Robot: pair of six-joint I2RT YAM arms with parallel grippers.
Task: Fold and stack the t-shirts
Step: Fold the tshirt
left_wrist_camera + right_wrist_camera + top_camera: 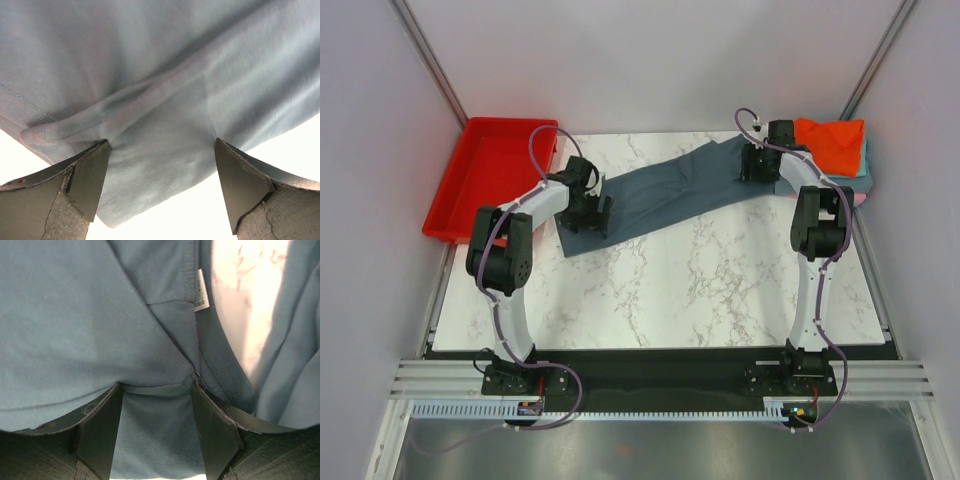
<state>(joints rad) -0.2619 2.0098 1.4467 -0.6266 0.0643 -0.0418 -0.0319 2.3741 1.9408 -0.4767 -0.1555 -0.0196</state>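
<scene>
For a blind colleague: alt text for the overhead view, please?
A slate blue-grey t-shirt lies stretched diagonally across a marble table, the left end effector and right end effector over its ends. A red tray sits at far left; folded shirts, orange-red on top, at far right.

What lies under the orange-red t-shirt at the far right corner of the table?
Edges of a teal t-shirt and a pink t-shirt show beneath the orange-red t-shirt. Anything deeper in the pile is covered.
</scene>
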